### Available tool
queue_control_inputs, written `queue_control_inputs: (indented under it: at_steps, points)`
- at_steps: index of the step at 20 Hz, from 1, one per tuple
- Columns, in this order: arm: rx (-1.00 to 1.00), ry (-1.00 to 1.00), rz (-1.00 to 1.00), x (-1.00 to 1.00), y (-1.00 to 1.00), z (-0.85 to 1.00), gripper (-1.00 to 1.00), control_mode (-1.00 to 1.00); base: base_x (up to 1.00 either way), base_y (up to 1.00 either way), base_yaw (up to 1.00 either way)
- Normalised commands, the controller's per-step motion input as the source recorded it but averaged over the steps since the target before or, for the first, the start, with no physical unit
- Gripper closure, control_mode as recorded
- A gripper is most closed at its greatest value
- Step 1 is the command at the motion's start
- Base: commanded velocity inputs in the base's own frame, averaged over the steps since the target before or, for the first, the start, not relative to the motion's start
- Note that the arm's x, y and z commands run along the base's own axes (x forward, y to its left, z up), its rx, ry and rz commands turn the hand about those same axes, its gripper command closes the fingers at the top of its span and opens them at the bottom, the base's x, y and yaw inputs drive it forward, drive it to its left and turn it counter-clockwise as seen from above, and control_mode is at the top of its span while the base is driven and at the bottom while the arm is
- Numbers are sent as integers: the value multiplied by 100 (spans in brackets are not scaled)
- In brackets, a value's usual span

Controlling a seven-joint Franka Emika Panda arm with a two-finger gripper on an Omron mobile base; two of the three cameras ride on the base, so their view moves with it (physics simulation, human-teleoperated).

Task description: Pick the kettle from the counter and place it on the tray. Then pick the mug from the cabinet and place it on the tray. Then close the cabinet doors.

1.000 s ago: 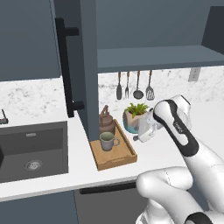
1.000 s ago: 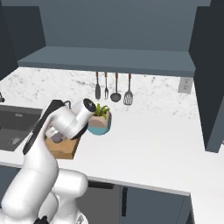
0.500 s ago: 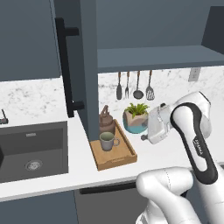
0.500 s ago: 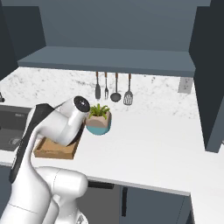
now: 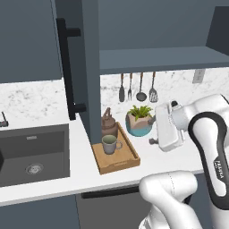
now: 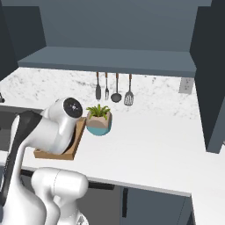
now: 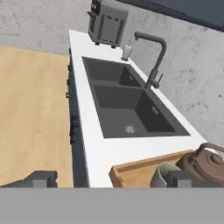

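Observation:
The wooden tray [image 5: 120, 163] lies on the counter [image 5: 53, 179] below the open cabinet. On it stand the brown kettle [image 5: 108, 125] at the back and the grey-green mug [image 5: 109, 144] in front of it. My gripper [image 5: 153, 131] hovers to the right of the plant pot, pointing left towards the tray, jaws wide open and empty. In the hand view my gripper [image 7: 111, 179] looks past the tray [image 7: 131, 169], the mug [image 7: 162, 175] and the kettle [image 7: 205, 162]. The left cabinet door [image 5: 91, 71] stands open edge-on, and the right door [image 6: 211, 74] is open too.
A teal-and-tan plant pot [image 5: 139, 123] sits between the tray and my hand. Utensils [image 5: 136, 87] hang on the back wall. The dark sink [image 5: 31, 154] lies left of the tray, with a faucet [image 7: 153, 57] and a toaster [image 7: 107, 24] beyond it.
My hand has drawn back to the right, away from the tray, and the elbow has swung out to the right. Kettle and mug have stayed on the tray.

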Motion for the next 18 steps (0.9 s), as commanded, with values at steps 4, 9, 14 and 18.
queue_control_inputs:
  at_steps: [4, 9, 14, 18]
  points:
    - [-1, -3, 10, -14, 8, 35, -100, -100, 0, 0, 0]
    - [0, -1, 5, -29, 2, 44, -100, -100, 0, 0, 0]
    - [0, -1, 4, -26, 6, 31, -100, -100, 0, 0, 0]
    - [0, -6, 9, -32, 0, 25, -100, -100, 0, 0, 0]
